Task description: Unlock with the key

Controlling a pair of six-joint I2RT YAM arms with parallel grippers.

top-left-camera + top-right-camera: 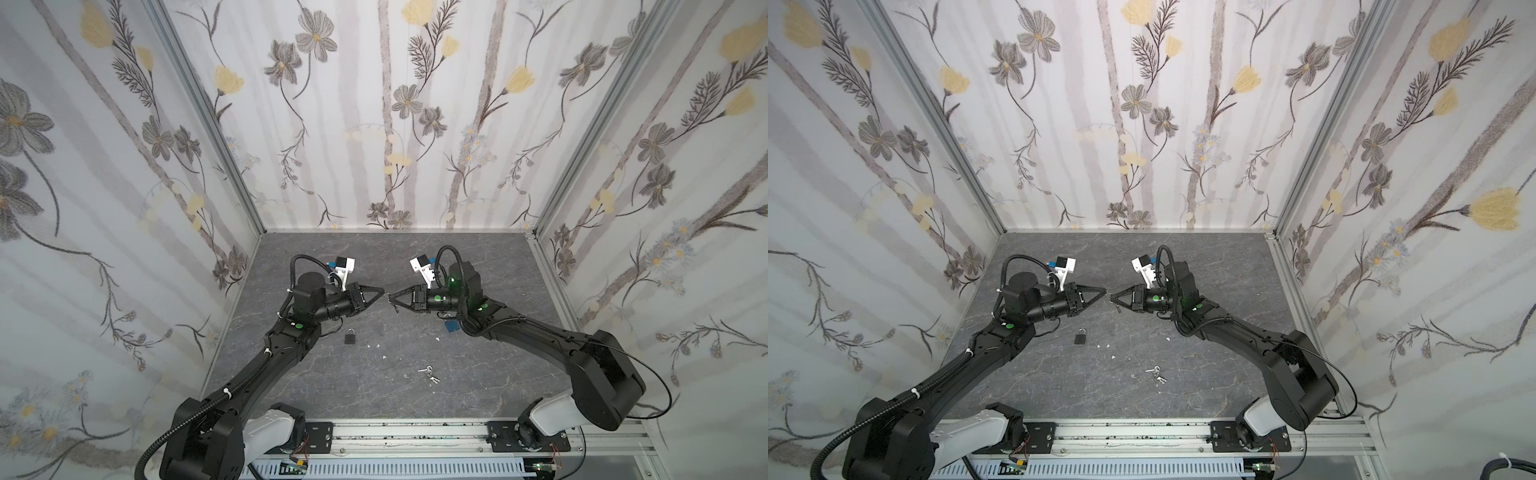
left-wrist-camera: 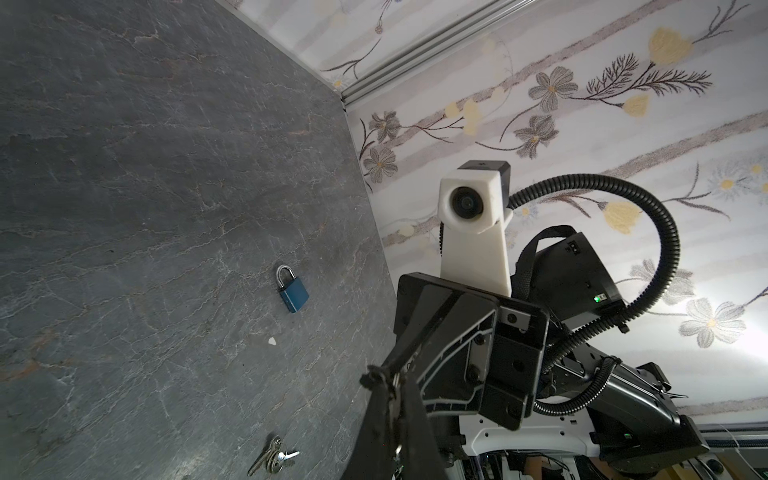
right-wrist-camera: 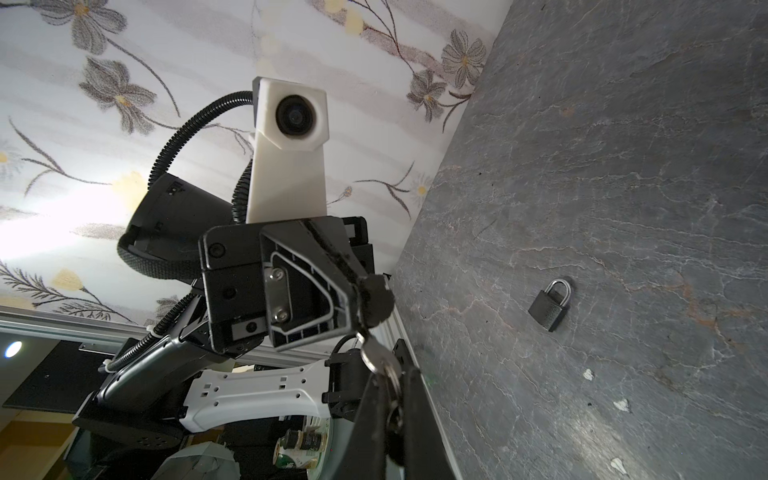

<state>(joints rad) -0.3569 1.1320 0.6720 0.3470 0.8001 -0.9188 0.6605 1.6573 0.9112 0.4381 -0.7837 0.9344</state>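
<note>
I see left gripper (image 1: 381, 290) and right gripper (image 1: 390, 296) level, tip to tip, raised beyond the black padlock (image 1: 350, 336), both pinching one key (image 3: 374, 357).

No writing, number or brand can be read anywhere. The black padlock (image 1: 350, 336), at about eight o'clock from the middle of the table (image 1: 478, 374) in both top views, shows only a plain textured face. The blue padlock (image 2: 293, 291) has a plain face too. The key (image 3: 374, 357) and the key bunch (image 1: 428, 374), at about five o'clock from the middle, are too small to show any stamp. Labels on the jars (image 3: 299, 446) in the right wrist view are too blurred to read.
</note>
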